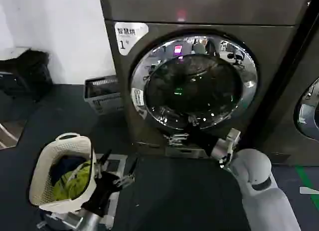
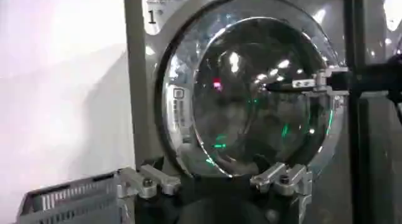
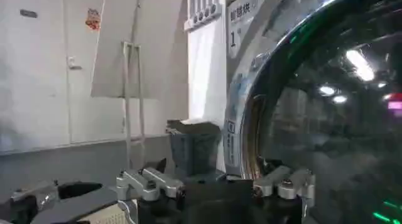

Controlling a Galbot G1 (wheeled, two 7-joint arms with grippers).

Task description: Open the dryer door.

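Note:
The dryer door (image 1: 194, 81) is a big round porthole of dark glass in a wide chrome rim, and it lies against the machine front. My right gripper (image 1: 195, 131) is open, its dark fingers reaching up to the door's lower rim. From the left wrist view it stretches across the glass (image 2: 251, 87) from the side, as the right gripper (image 2: 282, 86). In the right wrist view the chrome rim (image 3: 251, 118) stands close beside the right gripper (image 3: 217, 184). My left gripper (image 1: 118, 164) hangs open low on the left, away from the door, with nothing between its fingers.
A white laundry basket (image 1: 62, 173) with clothes sits beside my left arm. A grey crate (image 1: 102, 94) stands on the floor against the wall left of the dryer. A neighbouring machine (image 1: 309, 109) stands to the right. A dark bag (image 1: 25, 71) lies far left.

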